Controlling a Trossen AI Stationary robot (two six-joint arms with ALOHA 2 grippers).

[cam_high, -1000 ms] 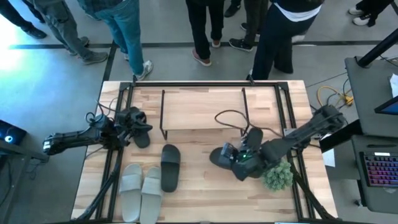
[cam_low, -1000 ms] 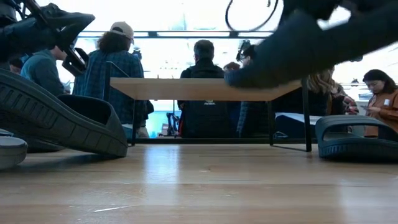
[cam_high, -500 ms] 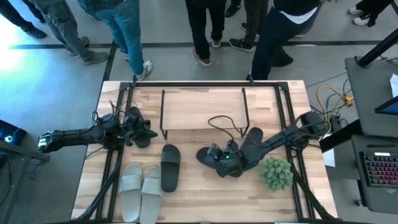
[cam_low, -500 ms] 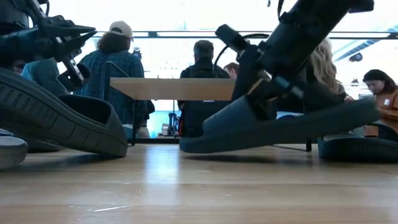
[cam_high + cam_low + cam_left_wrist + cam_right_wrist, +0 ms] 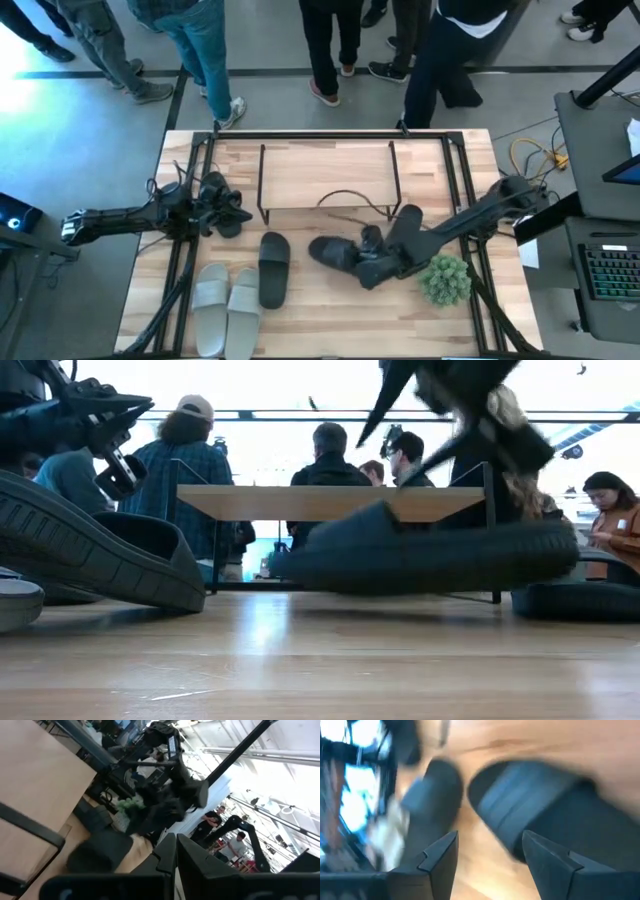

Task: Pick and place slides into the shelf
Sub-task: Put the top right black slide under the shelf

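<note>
Right gripper [image 5: 368,262] is seen with its fingers spread wide above a black slide [image 5: 335,254], which is in mid-air over the tabletop [image 5: 330,310] just in front of the shelf [image 5: 328,176]; nothing is held in it. Left gripper [image 5: 205,208] is shut, by another black slide [image 5: 222,208] at the shelf's left end. Slides like these are judged light, bendy and rubbery, best pinched across the wide strap

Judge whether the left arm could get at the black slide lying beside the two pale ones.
Probably yes. The left gripper sits shut near the shelf's left end, and bare tabletop lies between it and that black slide; it would need to open first.
</note>
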